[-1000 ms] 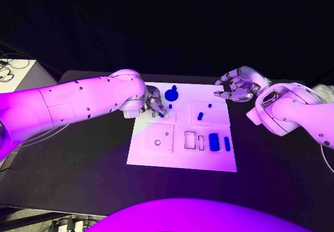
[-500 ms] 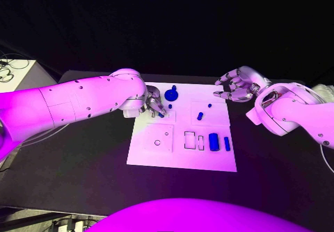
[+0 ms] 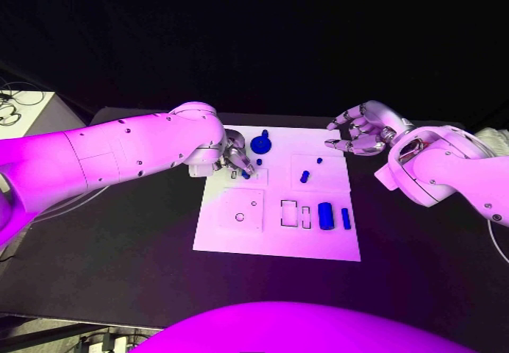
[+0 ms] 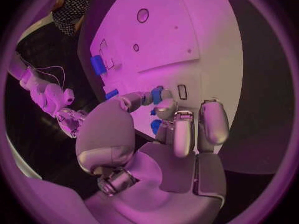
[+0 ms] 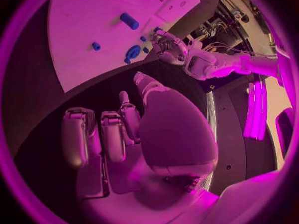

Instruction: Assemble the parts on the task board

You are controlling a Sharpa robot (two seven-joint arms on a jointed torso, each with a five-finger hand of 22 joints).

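While most parts lay loose, judged the assembly to be partway through seating one piece. Saw the task board (image 3: 276,239) at the table's centre. Found the left hand (image 3: 235,157) low over the board's 11 o'clock corner, thumb and a finger clamped on a small blue part (image 4: 157,94), just beside a small rectangular slot (image 4: 182,91). Found the right hand (image 3: 362,131) off the 1 o'clock corner, fingers half curled and apart, gripping nothing. Noted a round blue part (image 3: 261,143) at 12 o'clock, two blue blocks (image 3: 326,215) toward 4 o'clock, and a short peg (image 3: 304,176) near the middle. Reckoned the next move called for squaring the pinched part over its seat, pressing straight down, then letting go.
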